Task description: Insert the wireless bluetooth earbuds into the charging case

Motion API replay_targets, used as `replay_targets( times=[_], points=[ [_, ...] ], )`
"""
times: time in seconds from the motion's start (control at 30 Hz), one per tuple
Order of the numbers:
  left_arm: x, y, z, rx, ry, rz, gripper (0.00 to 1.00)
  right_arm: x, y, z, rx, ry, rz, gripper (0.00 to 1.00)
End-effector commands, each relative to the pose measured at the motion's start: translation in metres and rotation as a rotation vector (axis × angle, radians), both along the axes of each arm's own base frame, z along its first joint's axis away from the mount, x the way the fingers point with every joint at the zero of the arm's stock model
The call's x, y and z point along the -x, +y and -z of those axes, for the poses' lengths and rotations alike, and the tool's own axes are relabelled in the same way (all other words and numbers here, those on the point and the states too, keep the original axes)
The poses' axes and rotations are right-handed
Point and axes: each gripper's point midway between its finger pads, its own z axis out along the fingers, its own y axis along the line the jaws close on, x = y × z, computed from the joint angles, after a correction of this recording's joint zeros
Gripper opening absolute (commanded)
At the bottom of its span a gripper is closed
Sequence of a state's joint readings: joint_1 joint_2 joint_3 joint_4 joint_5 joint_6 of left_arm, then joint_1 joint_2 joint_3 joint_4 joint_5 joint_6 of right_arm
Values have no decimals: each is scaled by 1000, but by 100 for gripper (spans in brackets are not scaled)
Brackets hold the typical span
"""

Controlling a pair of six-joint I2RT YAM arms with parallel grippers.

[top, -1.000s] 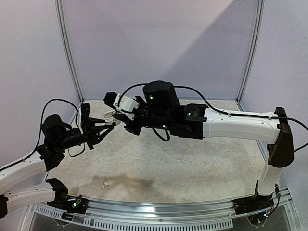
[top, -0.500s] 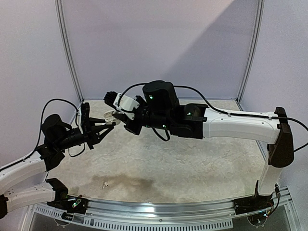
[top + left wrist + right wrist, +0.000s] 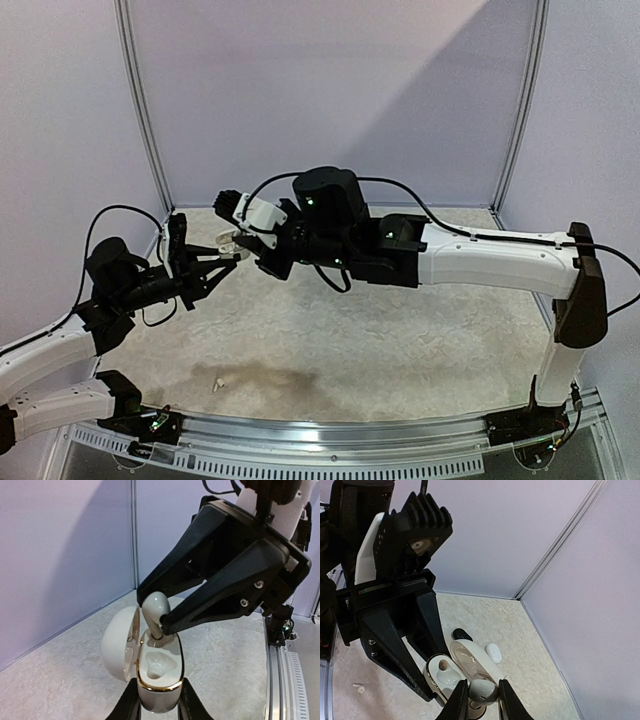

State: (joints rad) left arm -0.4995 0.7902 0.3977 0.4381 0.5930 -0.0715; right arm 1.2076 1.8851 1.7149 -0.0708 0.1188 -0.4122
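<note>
My left gripper (image 3: 159, 700) is shut on the base of a white charging case (image 3: 157, 672) with a gold rim, held up in the air with its lid (image 3: 119, 642) hinged open to the left. My right gripper (image 3: 480, 695) is shut on a white earbud (image 3: 484, 690). The earbud (image 3: 155, 607) stands over the case's far socket with its stem tip in it; the near socket is bare. In the top view both grippers meet at the case (image 3: 228, 241) above the table's back left. Another earbud (image 3: 215, 383) lies loose near the front edge.
On the table below lie a small white pill-shaped case (image 3: 493, 652) and a black one (image 3: 461, 634). The purple walls meet in a corner close behind. A metal rail (image 3: 330, 440) runs along the table's near edge.
The right arm has edged very slightly left; both grips and the case stay where they were.
</note>
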Motion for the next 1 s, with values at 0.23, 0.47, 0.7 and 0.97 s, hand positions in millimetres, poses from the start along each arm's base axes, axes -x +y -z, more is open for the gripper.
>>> replay_targets(
  times=[0.23, 0.47, 0.7, 0.97],
  points=[
    [7, -2, -19, 27, -74, 23, 0, -10, -2, 32, 90, 39, 43, 23],
    [7, -2, -17, 23, -68, 27, 0, -10, -1, 27, 77, 34, 38, 24],
    [8, -3, -17, 23, -69, 33, 0, -11, 1, 23, 73, 24, 33, 24],
    [15, -7, -21, 40, -50, 83, 0, -9, 4, 29, 106, 31, 17, 23]
  ],
)
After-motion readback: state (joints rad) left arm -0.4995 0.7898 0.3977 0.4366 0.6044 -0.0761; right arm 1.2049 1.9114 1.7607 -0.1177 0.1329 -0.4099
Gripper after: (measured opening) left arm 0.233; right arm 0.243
